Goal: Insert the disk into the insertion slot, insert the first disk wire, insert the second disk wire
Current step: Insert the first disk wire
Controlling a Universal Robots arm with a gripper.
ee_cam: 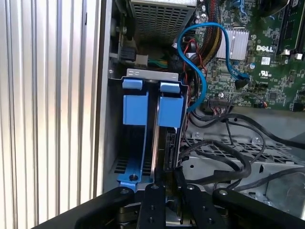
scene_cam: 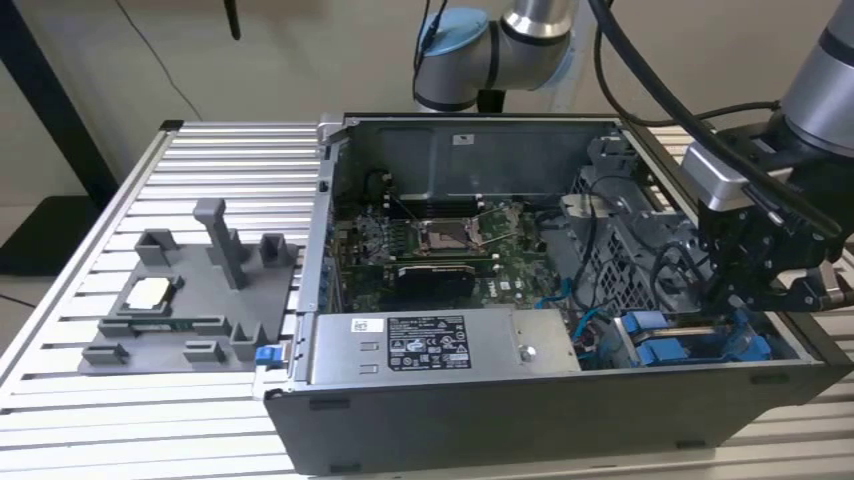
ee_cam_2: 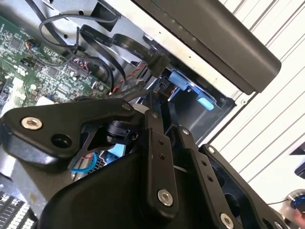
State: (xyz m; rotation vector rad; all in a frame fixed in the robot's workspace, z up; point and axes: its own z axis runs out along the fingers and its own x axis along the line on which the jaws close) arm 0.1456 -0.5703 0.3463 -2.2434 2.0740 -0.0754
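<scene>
The disk (ee_cam: 170,110) in its bright blue carrier stands on edge inside the insertion slot (ee_cam: 151,74), a grey metal bay at the case's front corner; the exterior view shows its blue fittings (scene_cam: 657,345). My gripper (ee_cam: 167,175) is right at the disk's near end. Its fingers are drawn together on a black wire (ee_cam: 190,177) whose end meets the disk's dark edge. In the second wrist view the gripper (ee_cam_2: 153,101) points toward the blue carrier (ee_cam_2: 183,82). In the exterior view the gripper (scene_cam: 731,298) reaches down into the case, just beside the bay.
The open computer case (scene_cam: 534,400) lies on a slatted metal table (scene_cam: 227,150). A grey labelled power-supply box (scene_cam: 441,345) sits next to the bay. Loose black cables (ee_cam: 228,157) and a blue cable (ee_cam: 200,43) crowd the bay's side. A grey parts tray (scene_cam: 187,310) lies at the exterior view's left.
</scene>
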